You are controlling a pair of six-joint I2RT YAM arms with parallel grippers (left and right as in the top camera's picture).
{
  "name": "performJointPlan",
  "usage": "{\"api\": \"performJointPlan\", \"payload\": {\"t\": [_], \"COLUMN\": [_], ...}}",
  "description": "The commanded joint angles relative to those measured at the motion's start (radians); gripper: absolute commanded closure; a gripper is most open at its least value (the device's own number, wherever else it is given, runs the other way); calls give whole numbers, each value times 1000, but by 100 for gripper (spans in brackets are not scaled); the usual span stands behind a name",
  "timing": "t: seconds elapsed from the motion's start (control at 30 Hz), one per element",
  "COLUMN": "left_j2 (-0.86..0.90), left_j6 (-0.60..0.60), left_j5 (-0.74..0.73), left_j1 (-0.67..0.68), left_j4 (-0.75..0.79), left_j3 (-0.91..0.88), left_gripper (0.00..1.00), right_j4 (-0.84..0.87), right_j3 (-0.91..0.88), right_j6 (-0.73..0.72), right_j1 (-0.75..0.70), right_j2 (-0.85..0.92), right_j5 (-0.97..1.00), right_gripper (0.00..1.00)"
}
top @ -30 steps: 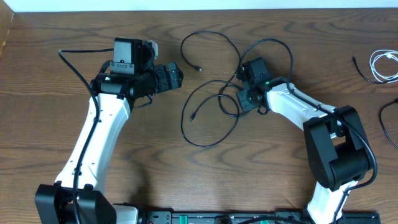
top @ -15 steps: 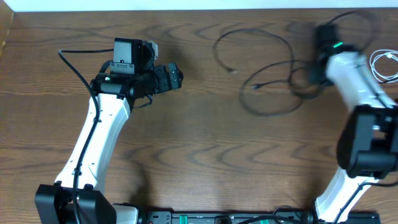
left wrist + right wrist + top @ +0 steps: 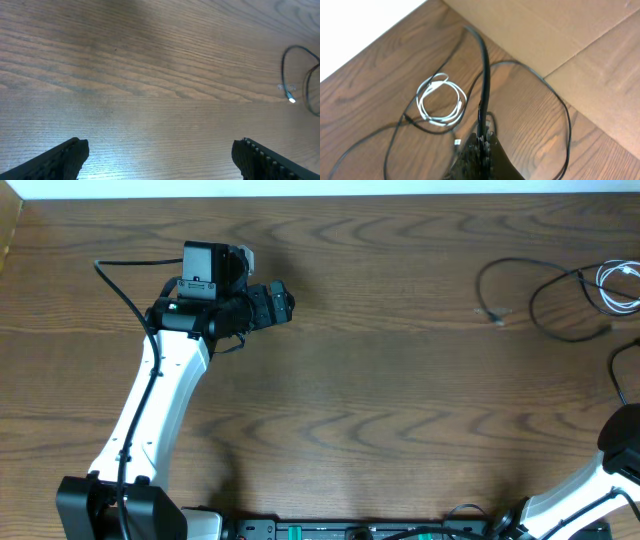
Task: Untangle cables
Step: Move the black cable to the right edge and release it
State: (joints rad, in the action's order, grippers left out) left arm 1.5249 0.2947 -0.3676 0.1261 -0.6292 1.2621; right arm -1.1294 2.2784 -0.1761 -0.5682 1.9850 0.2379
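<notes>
Brown wood grain covers the counter (image 3: 380, 380). I see the left tool (image 3: 159, 160) with its two dark ribbed fingers wide apart over bare wood, holding nothing. The right tool (image 3: 481, 144) has its fingers pressed together on one thin black cable (image 3: 483, 75), which rises straight from the tips. More black cables (image 3: 534, 300) lie in loose round loops at the far right of the counter. The white cable (image 3: 440, 102) is a small neat coil beside them. Tan flat cardboard (image 3: 570, 40) lies past the counter edge.

table (image 3: 400, 380): wood, grained, smooth | black cables (image 3: 483, 65): matt, rubbery | white cable (image 3: 422, 107): smooth plastic
</notes>
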Motion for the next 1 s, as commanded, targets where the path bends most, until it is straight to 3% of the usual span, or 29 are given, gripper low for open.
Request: {"api": "performJointPlan", "payload": {"t": [0.0,0.1,0.17,0.2,0.43,0.7,0.97], "left_j2": [-1,-1,-1,-1,0,0,0], "left_j6": [-2,-2,-2,-2,-2,-2,-2], "left_j5": [6,6,6,6,6,6,6], "left_j1": [-2,-2,-2,-2,-2,-3,-3], "left_j4": [-2,-3,-2,-3,-3,-3,-3], "left_j3": [4,4,4,4,4,4,4], "left_gripper": [3,3,3,2,3,3,2], "right_j4": [-4,-6,-12,-19,-150,-297,-398], "right_j3": [-4,-5,-4,-4,-4,-2,-2], "right_j6": [-7,-6,-1,7,109,267,278], "right_j1": [2,11,23,32,107,250,360], "right_j2": [-2,-1,-1,-1,-1,-37,-190], "right_j5": [-62,-90,-98,-108,-413,-609,-607], "right_gripper": [82,26,5,2,1,1,1]}}
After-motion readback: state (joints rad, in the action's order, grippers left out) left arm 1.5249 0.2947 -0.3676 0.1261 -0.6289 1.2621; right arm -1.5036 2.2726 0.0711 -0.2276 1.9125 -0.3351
